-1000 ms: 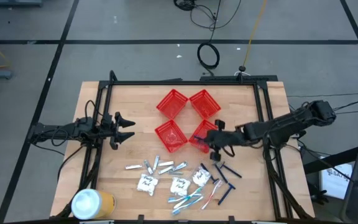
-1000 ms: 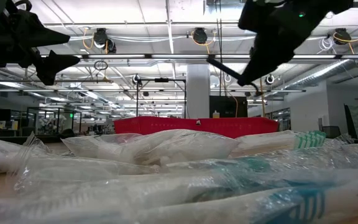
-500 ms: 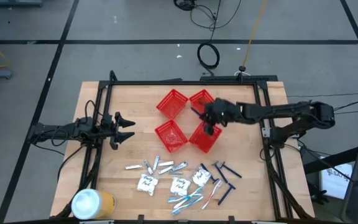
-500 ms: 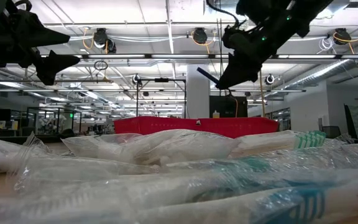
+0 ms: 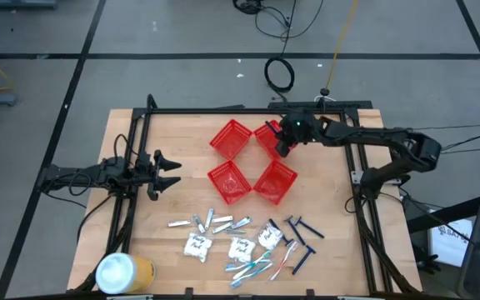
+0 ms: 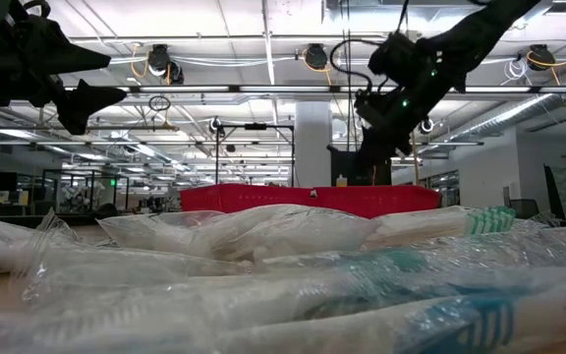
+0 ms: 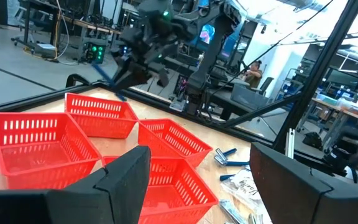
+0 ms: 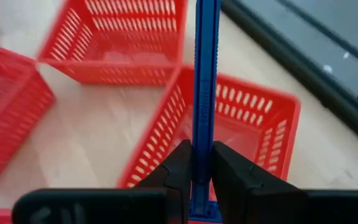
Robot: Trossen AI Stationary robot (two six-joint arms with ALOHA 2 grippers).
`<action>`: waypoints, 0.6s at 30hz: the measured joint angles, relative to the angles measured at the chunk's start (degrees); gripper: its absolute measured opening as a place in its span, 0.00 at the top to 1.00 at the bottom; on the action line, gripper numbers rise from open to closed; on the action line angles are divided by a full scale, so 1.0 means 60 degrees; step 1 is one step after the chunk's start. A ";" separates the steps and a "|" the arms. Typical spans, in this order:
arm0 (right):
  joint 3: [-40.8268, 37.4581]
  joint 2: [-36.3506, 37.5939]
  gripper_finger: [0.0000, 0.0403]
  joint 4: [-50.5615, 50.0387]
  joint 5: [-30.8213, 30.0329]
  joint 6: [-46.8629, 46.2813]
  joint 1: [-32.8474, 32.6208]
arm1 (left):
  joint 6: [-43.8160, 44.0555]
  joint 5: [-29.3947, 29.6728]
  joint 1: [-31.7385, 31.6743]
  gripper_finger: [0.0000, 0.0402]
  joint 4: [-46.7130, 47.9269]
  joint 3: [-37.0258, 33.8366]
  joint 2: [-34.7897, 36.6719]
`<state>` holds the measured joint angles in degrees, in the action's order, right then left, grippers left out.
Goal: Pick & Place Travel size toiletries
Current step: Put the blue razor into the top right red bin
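One dark blue razor (image 8: pixel 205 93) is up in the air, clamped between the fingers of the right hand (image 5: pixel 283 137), and that hand hangs over the red mesh basket (image 5: pixel 275 138) nearest the far right of the worktop (image 5: pixel 182 133). From the wrist camera the razor's long axis runs straight out ahead of the fingers, and its far end crosses the basket's rim towards the neighbouring far basket (image 5: pixel 230 137). So the basket's open floor lies directly below the grip, and that's the relation that matters: I'd say the drop needs the handle tipped or lowered so it lands inside the walls rather than bridging the rim.

Over at the left edge, the left hand (image 5: pixel 167 169) waits with its fingers spread wide, holding nothing. The remaining toiletries lie along the near edge: razors (image 5: pixel 302 232) towards the right, toothbrushes (image 5: pixel 257 267), white sachets (image 5: pixel 197 245) and silver nail clippers. For that pile's razors, the right arm is the nearer one.
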<state>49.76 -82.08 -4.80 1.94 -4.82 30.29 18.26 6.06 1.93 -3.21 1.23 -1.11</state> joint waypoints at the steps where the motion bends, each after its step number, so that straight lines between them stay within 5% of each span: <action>1: 0.0000 -0.0157 0.89 0.0052 0.0006 0.0017 0.0053 | -0.0001 0.0001 0.0000 0.33 0.0002 0.0000 -0.0002; 18: 0.0000 -0.0645 0.88 -0.0051 -0.0051 0.0171 0.0192 | 0.0000 0.0002 0.0000 0.33 0.0002 0.0000 -0.0002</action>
<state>49.76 -85.95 -5.10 1.64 -3.79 31.44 18.26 6.07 1.93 -3.20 1.23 -1.13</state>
